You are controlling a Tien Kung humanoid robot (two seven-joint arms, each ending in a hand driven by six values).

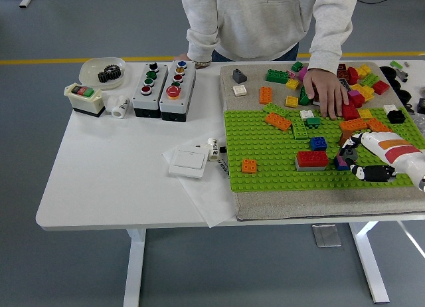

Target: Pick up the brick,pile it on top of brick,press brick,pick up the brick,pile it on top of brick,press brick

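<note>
— So where is the brick sitting at this moment?

— A red brick on a grey base (312,160) is standing on the green baseplate (265,147), toward the middle of its near part, with a small blue brick (319,143) just beyond it on the far side. A dark blue and magenta brick (342,163) is lying just right of the red one, right at the robot's fingertips.

— And the robot's right hand?

— The right hand (362,162) is reaching in from the right edge, low over the baseplate's right end, its black fingers (376,172) curling loosely beside that dark brick. Whether they are actually gripping it cannot be told from this view.

— Who else is at the table?

— A person in a pale sweatshirt is standing on the far side, pressing one hand (327,90) flat onto the loose pile of bricks (362,84) on the grey mat (319,206). Far left on the white table (106,174), two button boxes (165,89) are sitting side by side.
</note>
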